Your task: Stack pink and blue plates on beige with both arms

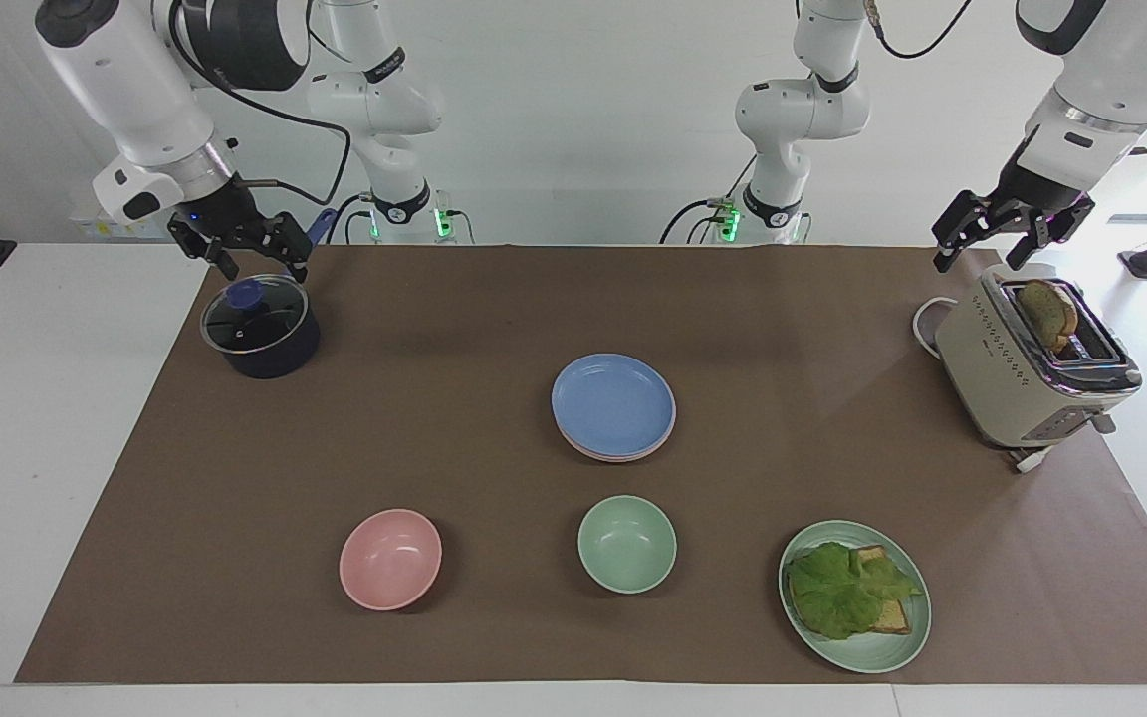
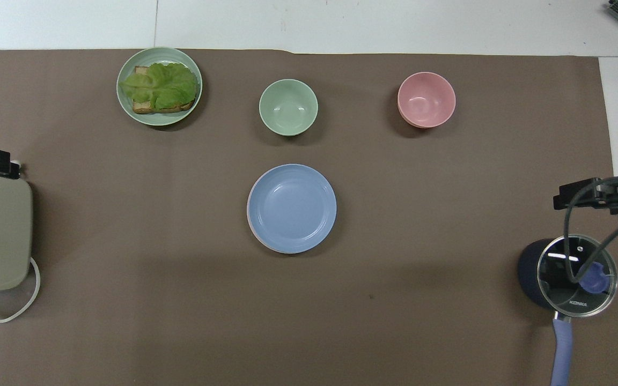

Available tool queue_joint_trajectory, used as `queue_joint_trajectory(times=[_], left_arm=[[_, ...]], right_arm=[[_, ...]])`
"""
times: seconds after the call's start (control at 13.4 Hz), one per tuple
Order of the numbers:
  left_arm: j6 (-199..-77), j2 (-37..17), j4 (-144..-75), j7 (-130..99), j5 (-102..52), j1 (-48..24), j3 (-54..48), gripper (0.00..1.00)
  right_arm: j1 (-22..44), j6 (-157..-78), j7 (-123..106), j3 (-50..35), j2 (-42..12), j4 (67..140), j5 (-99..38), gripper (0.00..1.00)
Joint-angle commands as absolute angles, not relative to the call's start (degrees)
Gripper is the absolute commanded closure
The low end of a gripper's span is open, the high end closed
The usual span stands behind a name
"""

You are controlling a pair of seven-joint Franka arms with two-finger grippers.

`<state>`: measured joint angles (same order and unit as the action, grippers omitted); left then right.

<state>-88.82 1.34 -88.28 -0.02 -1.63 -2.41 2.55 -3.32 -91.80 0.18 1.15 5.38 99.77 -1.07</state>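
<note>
The right gripper [image 1: 253,258] hangs with its jaws released and empty over the dark pot [image 1: 261,340], which is closed by a glass lid with a blue knob. On the tabletop [image 1: 434,418], the pink bowl [image 1: 390,559] stands empty. In the middle lies the blue plate [image 1: 613,403], round and flat, hollow side up, on top of the pink plate [image 1: 601,450]; only a thin pink edge shows under it. The beige plate is probably at the bottom of this pile, but I cannot see it clearly. The green bowl [image 1: 627,544], farther from the robots, is empty. The green plate [image 1: 867,647] carries toast under a lettuce leaf. The toaster [image 1: 1007,378] holds one bread slice, and the left gripper [image 1: 984,251] hangs over it, jaws released.
</note>
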Motion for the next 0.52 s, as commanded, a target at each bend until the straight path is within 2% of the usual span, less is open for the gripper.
queue_joint_trajectory(times=[0.0, 0.45], left_arm=[[-88.2, 1.7, -88.6, 0.4, -0.8, -2.2, 2.3, 0.00], [-88.2, 1.7, -88.5, 0.4, -0.8, -2.2, 2.3, 0.00]], right_arm=[[-3.2, -88.0, -2.7, 0.3, 5.4, 94.9, 2.5, 0.00], [-2.9, -80.7, -7.5, -0.3, 5.3, 87.0, 3.3, 0.00]])
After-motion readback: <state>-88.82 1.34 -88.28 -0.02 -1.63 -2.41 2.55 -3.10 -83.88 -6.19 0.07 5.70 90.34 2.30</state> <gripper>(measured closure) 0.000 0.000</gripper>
